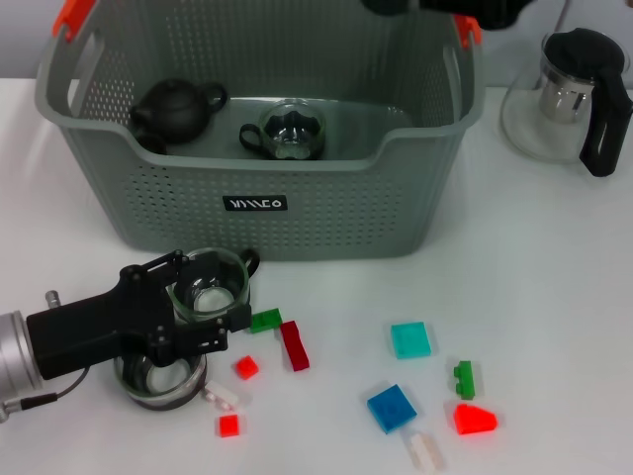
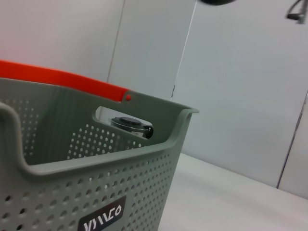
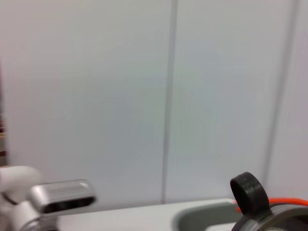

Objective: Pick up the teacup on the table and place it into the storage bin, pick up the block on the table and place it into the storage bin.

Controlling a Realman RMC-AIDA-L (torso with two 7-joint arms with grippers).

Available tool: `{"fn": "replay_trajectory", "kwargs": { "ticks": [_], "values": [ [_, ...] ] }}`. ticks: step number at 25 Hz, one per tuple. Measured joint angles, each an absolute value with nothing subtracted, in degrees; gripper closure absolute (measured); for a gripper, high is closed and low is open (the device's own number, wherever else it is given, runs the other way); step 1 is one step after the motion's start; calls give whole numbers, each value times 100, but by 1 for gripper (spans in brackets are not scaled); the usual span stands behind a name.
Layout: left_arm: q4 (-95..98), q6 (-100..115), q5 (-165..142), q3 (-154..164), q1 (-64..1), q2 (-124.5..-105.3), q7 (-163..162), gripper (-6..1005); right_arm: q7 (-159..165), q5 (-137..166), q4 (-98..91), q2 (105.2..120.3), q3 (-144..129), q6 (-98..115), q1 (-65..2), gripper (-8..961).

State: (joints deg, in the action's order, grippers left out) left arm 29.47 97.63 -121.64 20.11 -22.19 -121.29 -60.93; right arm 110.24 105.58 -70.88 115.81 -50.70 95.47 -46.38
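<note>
Carrying a glass teacup in the left tool, clamped across the rim, lifted just in front of the storage bin and above a second glass cup on the tabletop. Best done by raising the cup clear of the bin's near wall before moving forward, keeping it level, then lowering onto free floor beside the black teapot and the glass cup already inside, and opening only once it rests there. Mouth up, axis upright, dark handle toward the bin wall. Blocks scattered on the tabletop to the right, among them a dark red block with its long axis running roughly toward and away from the bin. Right tool: barely in view at the top edge behind the bin, cannot tell its state.
</note>
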Motion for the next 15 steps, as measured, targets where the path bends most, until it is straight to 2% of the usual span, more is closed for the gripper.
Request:
{"fn": "replay_trajectory", "kwargs": {
  "ticks": [3, 9, 15],
  "values": [
    [2945, 9782, -12164, 2020, -2224, -12135, -6083, 126, 10857, 10882, -6644, 11576, -5117, 9089, -4791, 895],
    [2945, 9792, -12164, 2008, -2241, -12136, -6082, 126, 10766, 11747, -5903, 11697, -5546, 8001, -5189, 896],
    [2944, 9792, -12164, 1997, -2248, -12129, -6082, 126, 10802, 12509, -5255, 11928, -6109, 6931, -5613, 896]
  ]
}}
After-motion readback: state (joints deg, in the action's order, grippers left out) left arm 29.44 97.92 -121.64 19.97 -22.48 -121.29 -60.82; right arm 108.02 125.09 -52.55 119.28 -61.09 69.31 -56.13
